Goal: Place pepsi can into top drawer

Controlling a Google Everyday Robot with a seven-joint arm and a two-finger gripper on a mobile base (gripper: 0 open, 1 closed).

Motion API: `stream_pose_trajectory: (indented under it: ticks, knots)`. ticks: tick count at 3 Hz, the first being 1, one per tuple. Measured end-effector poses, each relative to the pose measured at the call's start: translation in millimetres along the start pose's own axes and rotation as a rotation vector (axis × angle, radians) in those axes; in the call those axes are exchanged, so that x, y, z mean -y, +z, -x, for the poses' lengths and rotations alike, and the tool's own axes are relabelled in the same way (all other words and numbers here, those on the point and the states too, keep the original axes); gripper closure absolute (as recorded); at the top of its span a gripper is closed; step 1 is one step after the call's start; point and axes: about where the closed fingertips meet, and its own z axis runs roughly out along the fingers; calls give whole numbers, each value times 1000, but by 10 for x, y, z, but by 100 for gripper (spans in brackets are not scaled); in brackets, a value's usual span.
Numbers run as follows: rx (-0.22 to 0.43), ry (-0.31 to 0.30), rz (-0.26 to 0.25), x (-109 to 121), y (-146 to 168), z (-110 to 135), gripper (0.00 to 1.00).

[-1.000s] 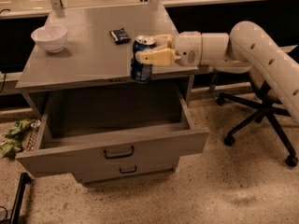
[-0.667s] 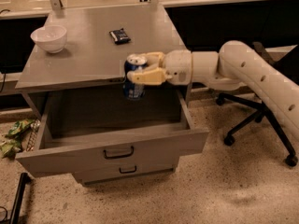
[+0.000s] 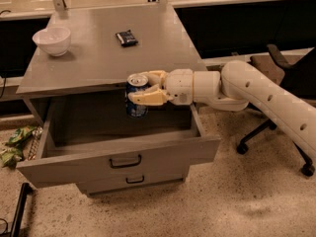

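Camera view, pepsi can (image 3: pixel 136 97) clamped in gripper (image 3: pixel 143 88)

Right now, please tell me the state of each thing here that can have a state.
pepsi can: upright, gripped by the claw over the top drawer.
claw: shut on the pepsi can, at the front edge of the cabinet.
top drawer: pulled open.
lower drawer: shut.
bowl: upright on the cabinet top.
snack packet: lying flat on the cabinet top.

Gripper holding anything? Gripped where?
Yes: the gripper clamps the pepsi can by its side, around the upper body, over the open top drawer.
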Motion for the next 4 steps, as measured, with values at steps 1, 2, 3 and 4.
stream_pose_trajectory:
  ticks: [1,2,3,4]
  knots:
    - [-16,4,6,-24,41,-107,100]
    - [-43,6,27,-47,100,-252,100]
    - [-71,-7,52,-7,194,-387,100]
    - [-78,-21,91,21,360,-562,100]
